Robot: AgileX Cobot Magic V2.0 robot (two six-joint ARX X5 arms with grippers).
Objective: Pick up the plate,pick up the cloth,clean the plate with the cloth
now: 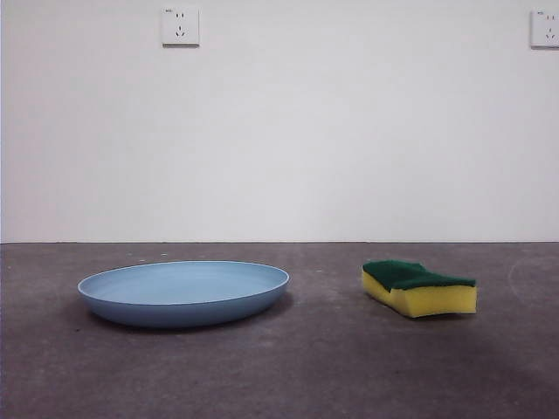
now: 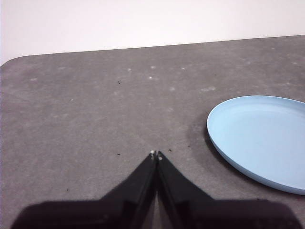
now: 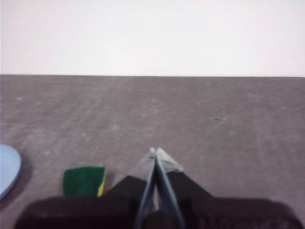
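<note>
The light-blue plate lies flat on the grey table, left of centre in the front view. The cloth, a yellow sponge with a dark green top, lies to its right, apart from it. My left gripper is shut and empty above bare table, with the plate off to one side. My right gripper is shut and empty, with the sponge a little to its side and an edge of the plate beyond. Neither gripper shows in the front view.
A white wall stands behind the table, with two sockets high on it. The table's far edge and rounded corner show in the left wrist view.
</note>
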